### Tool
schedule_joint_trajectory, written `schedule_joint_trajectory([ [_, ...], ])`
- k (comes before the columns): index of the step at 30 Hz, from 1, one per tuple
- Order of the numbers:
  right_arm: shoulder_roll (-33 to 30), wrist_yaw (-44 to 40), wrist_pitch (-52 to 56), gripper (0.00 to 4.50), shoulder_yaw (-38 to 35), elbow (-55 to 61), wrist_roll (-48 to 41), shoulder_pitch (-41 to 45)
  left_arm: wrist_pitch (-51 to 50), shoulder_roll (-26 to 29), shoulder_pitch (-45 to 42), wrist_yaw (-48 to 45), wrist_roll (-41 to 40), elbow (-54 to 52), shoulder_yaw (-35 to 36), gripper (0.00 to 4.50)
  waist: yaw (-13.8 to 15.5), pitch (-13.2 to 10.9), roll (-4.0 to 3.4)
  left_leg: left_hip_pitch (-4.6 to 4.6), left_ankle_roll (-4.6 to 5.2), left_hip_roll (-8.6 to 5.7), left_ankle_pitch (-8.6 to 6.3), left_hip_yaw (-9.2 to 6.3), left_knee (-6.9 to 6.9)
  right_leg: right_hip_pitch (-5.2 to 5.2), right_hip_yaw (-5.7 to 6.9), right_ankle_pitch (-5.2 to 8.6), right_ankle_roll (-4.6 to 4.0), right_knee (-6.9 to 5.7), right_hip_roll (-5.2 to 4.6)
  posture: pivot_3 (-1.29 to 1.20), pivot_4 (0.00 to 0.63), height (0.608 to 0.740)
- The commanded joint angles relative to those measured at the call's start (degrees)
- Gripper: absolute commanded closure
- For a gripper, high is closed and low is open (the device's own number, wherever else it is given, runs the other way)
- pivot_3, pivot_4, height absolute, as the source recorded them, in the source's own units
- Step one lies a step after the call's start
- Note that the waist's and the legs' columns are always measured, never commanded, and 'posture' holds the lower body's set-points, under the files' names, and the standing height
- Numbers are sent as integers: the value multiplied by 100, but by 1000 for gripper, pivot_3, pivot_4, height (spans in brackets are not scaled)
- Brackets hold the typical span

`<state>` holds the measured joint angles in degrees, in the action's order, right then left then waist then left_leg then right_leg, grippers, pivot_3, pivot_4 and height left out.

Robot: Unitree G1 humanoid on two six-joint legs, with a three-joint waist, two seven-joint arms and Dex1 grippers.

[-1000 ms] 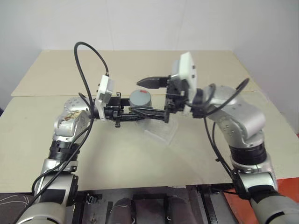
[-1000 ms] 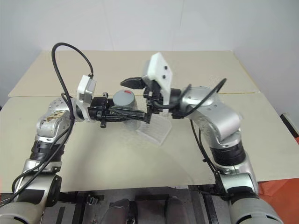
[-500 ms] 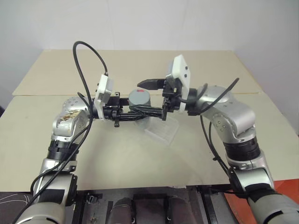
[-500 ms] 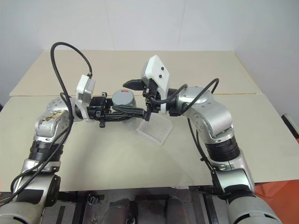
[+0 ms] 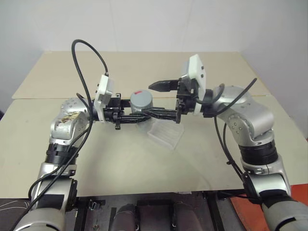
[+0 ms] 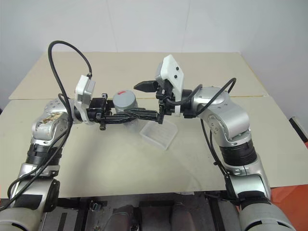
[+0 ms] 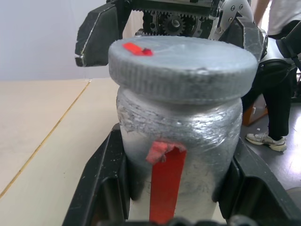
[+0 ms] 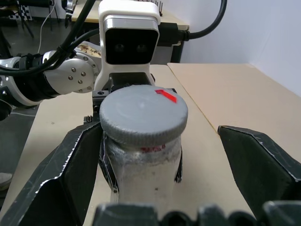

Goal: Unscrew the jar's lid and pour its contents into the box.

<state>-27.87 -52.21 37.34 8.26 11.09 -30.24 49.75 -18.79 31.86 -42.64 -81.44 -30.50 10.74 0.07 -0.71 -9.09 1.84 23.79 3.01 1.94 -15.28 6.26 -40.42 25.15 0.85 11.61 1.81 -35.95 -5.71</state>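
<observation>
On the left, the jar (image 5: 142, 107) is held upright above the table (image 5: 57, 144) by the left gripper (image 5: 137, 117), whose two fingers are pressed tight against the jar's body below the lid (image 5: 142, 99). The lid is seen seated on the jar; in the left wrist view no gap is visible under it.

Compared with a second ago, the held jar has been kept almost in the same place, while the right gripper (image 5: 166, 100) has been drawn a little away to the right. Its jaws are spread wide, one on each side of the lid, and nothing is gripped by them.

Just below and to the right, the box (image 5: 165, 135) lies on the table. It is judged that another turn of the lid is being prepared, so pouring is not yet possible.
</observation>
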Motion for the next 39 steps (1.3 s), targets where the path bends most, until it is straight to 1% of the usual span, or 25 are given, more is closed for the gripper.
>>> schedule_joint_trajectory([
  [1,-166,144,-127,63,-476,-53,24,27,20,74,-7,-252,-140,-253,8,2586,0,0,0,0,0,0,0,0,0,0,0,0,0,0,0,0,150,740],
  [8,-361,29,-128,63,-484,-83,46,-23,7,137,71,-323,-142,-269,28,2586,4,0,0,0,0,0,0,2,0,0,0,0,0,1,-1,0,150,740],
  [14,-581,-106,-56,63,-505,196,-11,-223,28,106,41,-302,-92,-169,35,2586,1,0,0,0,7,0,-4,1,0,0,-1,0,0,2,0,0,150,740],
  [19,-756,-305,117,63,-608,681,-404,-389,120,-4,-54,-218,-3,23,15,2586,4,0,0,0,10,0,-6,0,0,0,-1,0,0,7,0,0,150,740],
  [23,-552,-20,416,63,-602,1141,-751,-344,154,-106,-99,-204,44,107,-34,2586,1,0,0,0,11,0,-7,-1,0,0,-1,0,0,6,0,0,150,740],
  [31,36,899,918,63,-132,1186,-508,-13,166,-196,-129,-244,83,107,-77,2586,-1,0,0,-1,9,1,-5,-1,0,1,-1,0,0,2,1,0,150,740],
  [39,204,1074,1039,63,82,1099,-373,44,150,-181,-96,-217,63,34,-61,2586,10,0,0,0,10,-1,-6,0,0,0,-1,0,0,0,0,0,150,740],
])
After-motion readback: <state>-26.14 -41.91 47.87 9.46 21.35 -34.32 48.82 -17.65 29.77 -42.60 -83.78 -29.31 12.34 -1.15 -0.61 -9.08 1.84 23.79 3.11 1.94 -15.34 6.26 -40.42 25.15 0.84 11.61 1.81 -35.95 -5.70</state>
